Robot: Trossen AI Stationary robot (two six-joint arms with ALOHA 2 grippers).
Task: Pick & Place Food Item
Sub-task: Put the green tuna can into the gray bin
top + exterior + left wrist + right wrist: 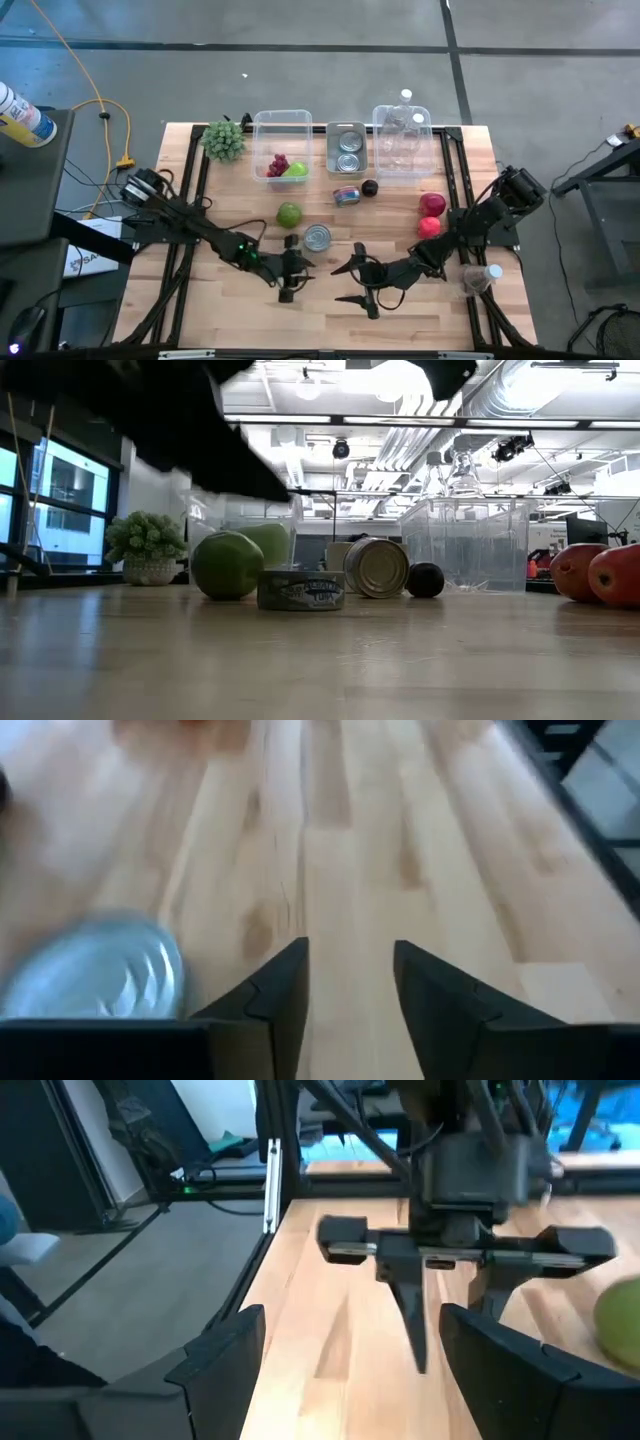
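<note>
- High view: the pale wooden table (400, 300) has both dark arms reaching in low along its near edge. The left claw (290, 278) hovers just short of the flat silver tin can (317, 238), and the round green apple (289, 214) sits a bit further back past that. So the food lies off to the left claw's own left side, towards the bins, and the left arm is clearly the nearer one. An apple is round, so there's no long axis to line up on.
- Same view, right claw (360, 278) is spread wide over bare wood, holding nothing. Two red apples (431, 214) sit well off on the right arm's side.
- Containers along the back: the clear plastic bin on the left (281, 146) holds purple grapes and something green, the small metal tray (347, 148) holds two cans, and the clear bin on the right (402, 140) has clear bottles in it.
- Low view: the green apple sits just beside the flat can, with another can on its side and a small dark fruit (425, 579) off to the right.
- Left wrist view: the fingers (275, 1005) stand a little apart with nothing between them, bare table ahead, can lid off to one side.
- Right wrist view: its own fingers are parted and empty, looking across at the left claw.
</note>
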